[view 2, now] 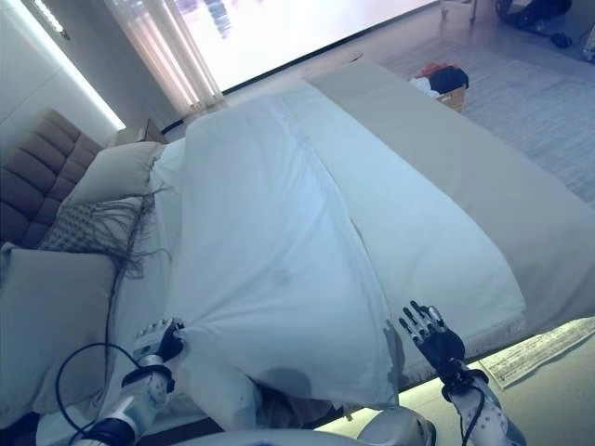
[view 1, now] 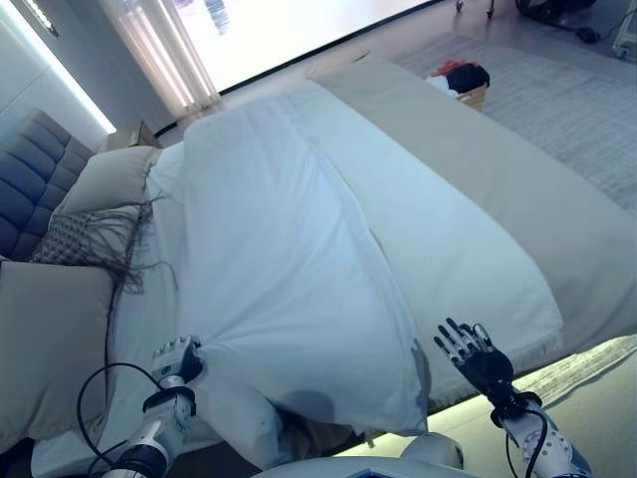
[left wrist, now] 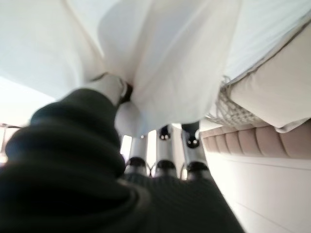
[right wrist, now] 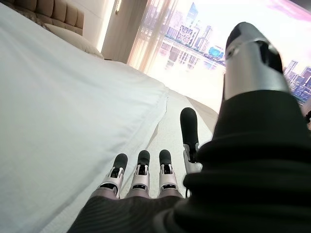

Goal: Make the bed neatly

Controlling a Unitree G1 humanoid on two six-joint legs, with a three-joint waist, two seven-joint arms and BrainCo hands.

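Nearest the robot, the left hand (view 1: 177, 358) is clamped on a bunched corner of the white duvet (view 1: 289, 269); in the left wrist view the cloth gathers between thumb and fingers. The right hand (view 1: 476, 357) hangs free just off the duvet's near edge, fingers spread and holding nothing.

The duvet lies across the bed (view 1: 557, 239) at a slant. Its near edge is rumpled and droops over the side, and a long fold runs up its middle. On the side away from the headboard (view 1: 30, 179), a wide strip of the beige cover under the duvet shows bare. Toward the headboard, beige pillows (view 1: 45, 329) and a fringed cushion (view 1: 85, 237) sit beside the duvet's edge, loosely placed.

By my reading the job is partway: the duvet is spread, but squaring it, smoothing the fold and tidying the pillows remain. Beyond the bed's far corner a basket (view 1: 468, 85) stands on the floor.
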